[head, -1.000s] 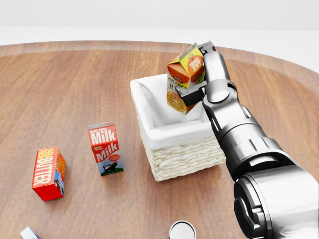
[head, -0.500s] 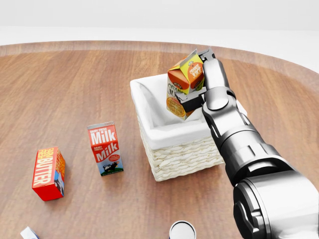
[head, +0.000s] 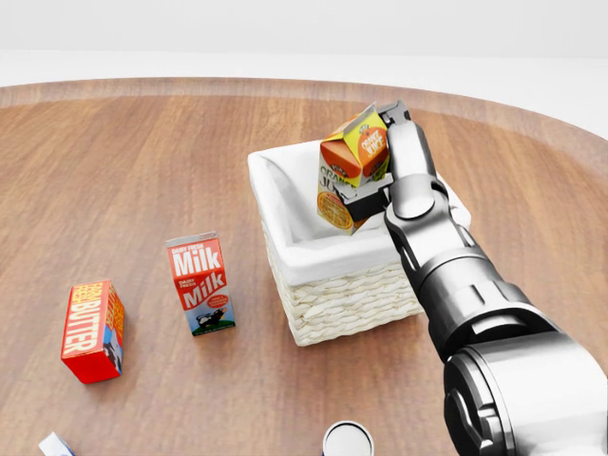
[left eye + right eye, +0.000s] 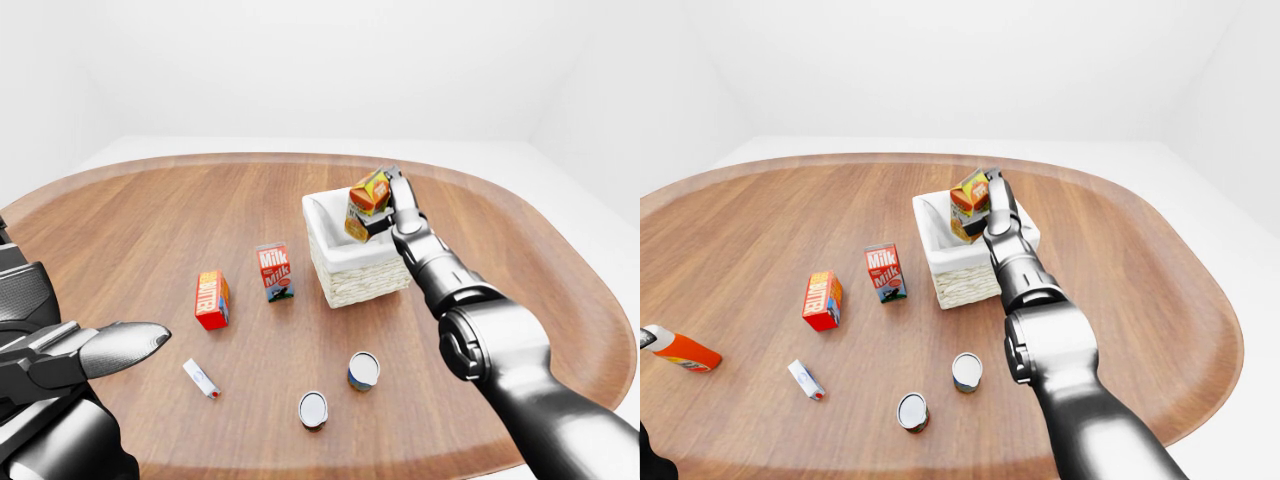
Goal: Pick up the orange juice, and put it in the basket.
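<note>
**Juice carton lowering over basket, still gripped**

Left to right, head view. Lower left: red butter box [image 3: 92, 331] lying on the round wooden bench [image 3: 142, 171]. Right of it, red-and-white milk carton [image 3: 200, 283], upright. Centre: white wicker basket with cloth liner [image 3: 328, 285]. Above its upper right portion, the orange-and-yellow juice carton [image 3: 351, 171], tilted, base dipped just below the rim line as seen from here. Right hand [image 3: 375, 185] clenched round the carton, fingers wrapped on its right face; grey arm runs to the lower right.

Left hand [image 4: 120, 345] at lower left of left-eye view, grasping nothing; whether spread or curled I cannot tell.

Change over the last second: carton slightly lower and a touch more upright; the rest unmoved. Judgement: transport done, descent under way; release remains. Tilt could tip it against the liner.
</note>
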{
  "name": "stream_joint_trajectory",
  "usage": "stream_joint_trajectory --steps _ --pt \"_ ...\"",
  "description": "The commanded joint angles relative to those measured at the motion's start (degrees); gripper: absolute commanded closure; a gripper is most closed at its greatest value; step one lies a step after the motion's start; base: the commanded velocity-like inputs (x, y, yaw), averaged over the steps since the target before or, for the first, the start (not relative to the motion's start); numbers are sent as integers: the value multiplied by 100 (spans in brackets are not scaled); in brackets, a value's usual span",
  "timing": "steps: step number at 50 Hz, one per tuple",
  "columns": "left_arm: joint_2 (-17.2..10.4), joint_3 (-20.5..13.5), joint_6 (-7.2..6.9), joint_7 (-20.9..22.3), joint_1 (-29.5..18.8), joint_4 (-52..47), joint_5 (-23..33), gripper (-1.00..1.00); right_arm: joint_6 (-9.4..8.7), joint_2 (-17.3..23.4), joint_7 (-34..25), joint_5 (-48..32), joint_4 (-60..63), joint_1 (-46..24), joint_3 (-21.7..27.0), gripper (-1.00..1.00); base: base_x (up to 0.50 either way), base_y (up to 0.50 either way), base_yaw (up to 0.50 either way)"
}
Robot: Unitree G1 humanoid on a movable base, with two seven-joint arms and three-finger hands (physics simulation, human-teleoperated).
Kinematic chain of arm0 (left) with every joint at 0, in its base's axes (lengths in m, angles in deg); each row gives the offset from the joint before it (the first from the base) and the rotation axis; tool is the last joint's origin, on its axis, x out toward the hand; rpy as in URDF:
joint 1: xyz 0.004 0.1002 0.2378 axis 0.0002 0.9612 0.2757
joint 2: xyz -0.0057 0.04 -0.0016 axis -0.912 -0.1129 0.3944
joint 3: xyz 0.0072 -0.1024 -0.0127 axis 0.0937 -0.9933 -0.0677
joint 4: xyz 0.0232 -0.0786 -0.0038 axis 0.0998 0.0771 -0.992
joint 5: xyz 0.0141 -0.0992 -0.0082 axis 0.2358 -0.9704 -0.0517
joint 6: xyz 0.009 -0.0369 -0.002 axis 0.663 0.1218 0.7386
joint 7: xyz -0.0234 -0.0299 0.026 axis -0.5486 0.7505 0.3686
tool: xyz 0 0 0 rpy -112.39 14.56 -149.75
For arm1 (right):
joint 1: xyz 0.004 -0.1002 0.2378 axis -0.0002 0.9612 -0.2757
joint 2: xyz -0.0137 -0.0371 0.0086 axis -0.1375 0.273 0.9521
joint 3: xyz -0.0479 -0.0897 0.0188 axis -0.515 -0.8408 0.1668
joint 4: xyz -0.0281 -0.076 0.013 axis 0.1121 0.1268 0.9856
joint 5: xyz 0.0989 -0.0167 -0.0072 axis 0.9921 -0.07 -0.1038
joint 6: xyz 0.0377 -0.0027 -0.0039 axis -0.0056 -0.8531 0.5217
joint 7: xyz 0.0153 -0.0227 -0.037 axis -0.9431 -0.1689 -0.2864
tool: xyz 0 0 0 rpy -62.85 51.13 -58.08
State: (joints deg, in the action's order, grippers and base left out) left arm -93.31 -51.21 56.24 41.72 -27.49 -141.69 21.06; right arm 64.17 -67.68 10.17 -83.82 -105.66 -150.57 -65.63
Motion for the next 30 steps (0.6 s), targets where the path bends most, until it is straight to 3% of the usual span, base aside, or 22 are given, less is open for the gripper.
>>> stream_joint_trajectory --steps 1,30 --pt "1 -2 0 -1 1 -1 -1 -100 122 -15 252 60 75 -2 74 100 0 0 0" --pt "17 -25 0 72 18 76 24 -100 190 -52 301 -15 49 151 92 100 0 0 0"
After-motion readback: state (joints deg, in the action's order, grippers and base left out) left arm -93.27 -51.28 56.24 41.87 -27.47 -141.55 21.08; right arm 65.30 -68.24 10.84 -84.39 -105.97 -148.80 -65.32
